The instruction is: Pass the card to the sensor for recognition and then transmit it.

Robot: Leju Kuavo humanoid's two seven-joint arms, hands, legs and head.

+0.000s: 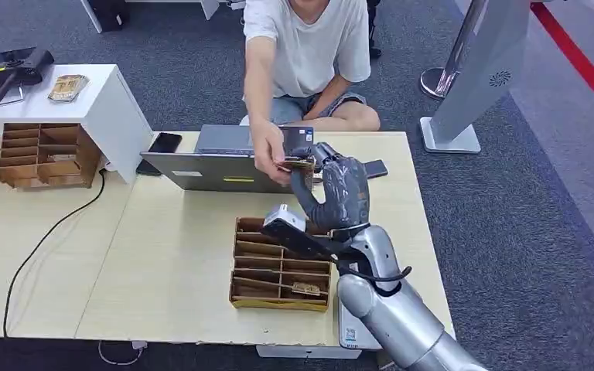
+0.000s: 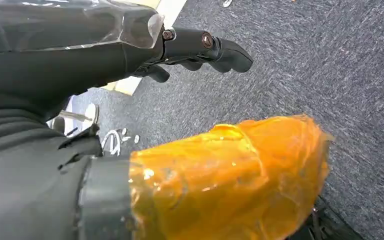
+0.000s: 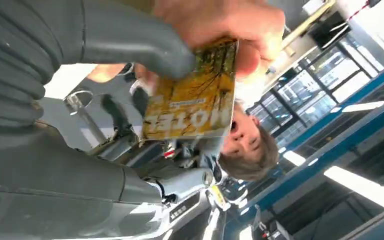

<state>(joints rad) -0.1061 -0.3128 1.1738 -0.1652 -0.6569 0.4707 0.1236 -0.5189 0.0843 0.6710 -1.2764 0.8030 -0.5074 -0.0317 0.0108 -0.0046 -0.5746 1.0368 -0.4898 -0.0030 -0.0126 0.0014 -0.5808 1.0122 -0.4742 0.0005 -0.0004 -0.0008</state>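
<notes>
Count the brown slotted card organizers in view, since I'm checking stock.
2. One organizer sits on the table near the robot's right arm; the other organizer sits at the far left beside the white stand. More may lie out of view.

Grey carpet floor (image 1: 510, 232), pale wooden table (image 1: 170, 255), white cabinet (image 1: 100, 100), red floor stripe (image 1: 580, 66)

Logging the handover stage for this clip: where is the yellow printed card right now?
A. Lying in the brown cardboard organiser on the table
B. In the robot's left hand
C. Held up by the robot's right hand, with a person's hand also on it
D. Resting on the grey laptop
C: the yellow printed card sits under the right hand's thumb while a person's hand grips its far edge.
</notes>
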